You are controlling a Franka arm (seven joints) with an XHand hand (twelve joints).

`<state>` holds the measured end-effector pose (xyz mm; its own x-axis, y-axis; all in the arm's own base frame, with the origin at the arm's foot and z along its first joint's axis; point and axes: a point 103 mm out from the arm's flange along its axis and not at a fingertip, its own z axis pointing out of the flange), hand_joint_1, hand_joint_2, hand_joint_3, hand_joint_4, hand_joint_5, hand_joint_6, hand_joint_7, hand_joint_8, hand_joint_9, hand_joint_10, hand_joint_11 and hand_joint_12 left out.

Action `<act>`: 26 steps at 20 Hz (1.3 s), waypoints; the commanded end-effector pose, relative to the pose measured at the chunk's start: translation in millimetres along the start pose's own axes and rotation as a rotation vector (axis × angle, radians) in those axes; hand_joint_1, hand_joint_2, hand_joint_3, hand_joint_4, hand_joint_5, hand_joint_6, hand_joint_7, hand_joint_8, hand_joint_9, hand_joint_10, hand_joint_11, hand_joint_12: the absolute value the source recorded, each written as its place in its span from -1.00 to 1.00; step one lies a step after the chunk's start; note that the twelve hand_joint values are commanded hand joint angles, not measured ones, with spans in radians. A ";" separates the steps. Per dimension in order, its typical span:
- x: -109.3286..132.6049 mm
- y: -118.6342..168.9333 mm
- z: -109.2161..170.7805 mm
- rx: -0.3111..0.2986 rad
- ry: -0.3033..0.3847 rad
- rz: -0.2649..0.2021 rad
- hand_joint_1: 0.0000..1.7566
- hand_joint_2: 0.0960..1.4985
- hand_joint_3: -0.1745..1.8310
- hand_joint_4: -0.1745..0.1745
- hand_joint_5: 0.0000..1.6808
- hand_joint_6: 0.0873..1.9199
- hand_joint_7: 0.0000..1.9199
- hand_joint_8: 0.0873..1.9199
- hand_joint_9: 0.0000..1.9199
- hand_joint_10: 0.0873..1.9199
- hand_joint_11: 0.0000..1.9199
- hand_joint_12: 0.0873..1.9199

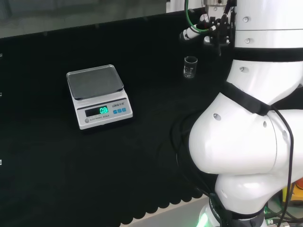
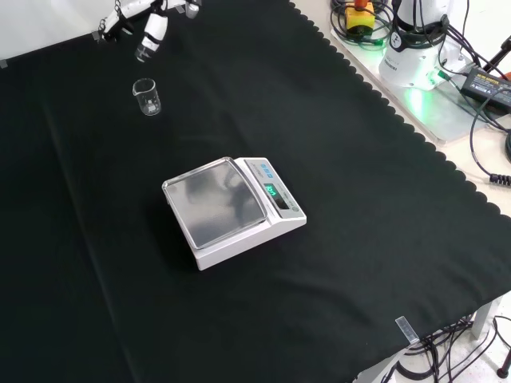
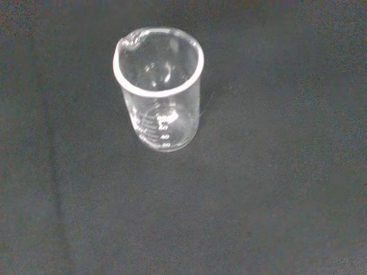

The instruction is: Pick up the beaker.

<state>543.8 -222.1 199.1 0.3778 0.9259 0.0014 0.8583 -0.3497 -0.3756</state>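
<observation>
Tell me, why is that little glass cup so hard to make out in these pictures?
In the head view the clear beaker nearly melts into the black cloth; in the front view only its pale rim stands out; in the wrist view light catches its rim and markings, so it reads best there.

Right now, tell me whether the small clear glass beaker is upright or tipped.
Upright. The small clear glass beaker stands on its base on the black cloth, rim up, apart from the hand.
</observation>
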 end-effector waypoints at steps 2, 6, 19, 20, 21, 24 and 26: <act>15.6 2.3 11.3 0.026 0.033 0.001 -0.68 0.04 -0.75 -0.77 -0.50 -1.00 -0.74 -0.27 -0.64 -0.19 -0.49 0.45; 20.0 0.4 22.3 0.045 0.019 0.003 -0.68 0.04 -0.75 -0.77 -0.50 -1.00 -0.74 -0.27 -0.64 -0.19 -0.49 0.45; 20.6 10.3 60.7 0.092 -0.059 0.011 -0.67 0.05 -0.75 -0.77 -0.50 -1.00 -0.74 -0.28 -0.64 -0.19 -0.49 0.45; 20.4 11.9 63.5 0.102 -0.069 0.011 -0.66 0.05 -0.75 -0.77 -0.50 -1.00 -0.74 -0.28 -0.64 -0.19 -0.49 0.45; 20.1 13.1 66.0 0.107 -0.076 0.012 -0.66 0.05 -0.75 -0.77 -0.50 -1.00 -0.74 -0.28 -0.64 -0.19 -0.49 0.45; 19.4 16.9 71.4 0.111 -0.093 0.016 -0.66 0.05 -0.75 -0.77 -0.51 -1.00 -0.75 -0.28 -0.64 -0.19 -0.50 0.45; 19.4 19.8 73.4 0.113 -0.101 0.016 -0.65 0.05 -0.75 -0.76 -0.51 -1.00 -0.75 -0.28 -0.65 -0.19 -0.50 0.46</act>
<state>540.0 -199.4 130.0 0.3578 0.9310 -0.0723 0.8099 -0.3479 -0.4723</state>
